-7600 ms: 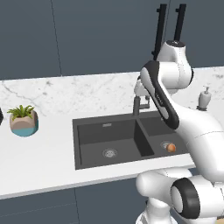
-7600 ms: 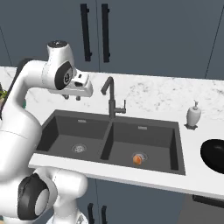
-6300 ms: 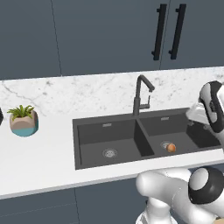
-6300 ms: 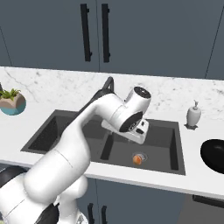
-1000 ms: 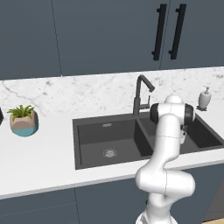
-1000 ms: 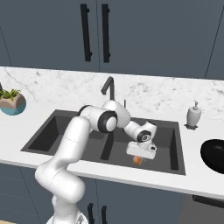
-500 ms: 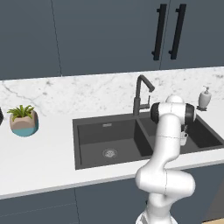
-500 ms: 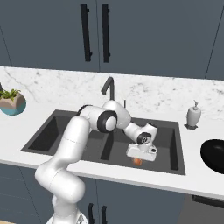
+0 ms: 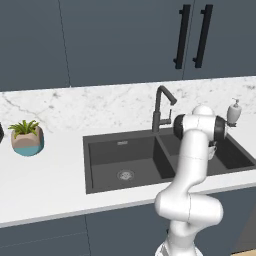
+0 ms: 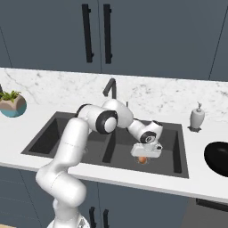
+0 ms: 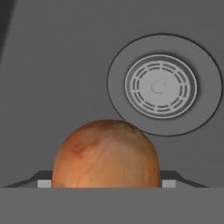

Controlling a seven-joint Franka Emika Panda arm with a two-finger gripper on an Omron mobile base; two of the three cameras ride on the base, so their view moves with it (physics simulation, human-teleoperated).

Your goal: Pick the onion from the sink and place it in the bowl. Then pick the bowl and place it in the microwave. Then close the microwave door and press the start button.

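Dark cabinets and a marble counter (image 10: 53, 95) are framing the double sink (image 10: 171, 167), with a potted plant (image 10: 12, 106) off at one end, a soap dispenser (image 10: 197, 118) and the black bowl (image 10: 219, 159) at the other, and the faucet (image 10: 110, 89) standing behind my arm. I'm seeing the gripper (image 10: 143, 156) down in the basin nearest the bowl, its fingers sitting against both sides of the onion (image 11: 106, 154). That onion is looking smooth, round and orange-brown, held just above the sink floor near the steel drain (image 11: 160, 86).

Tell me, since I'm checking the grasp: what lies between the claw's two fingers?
The onion sits between the claw's fingers in the hand view, filling the gap on both sides, just above the sink floor near the drain.
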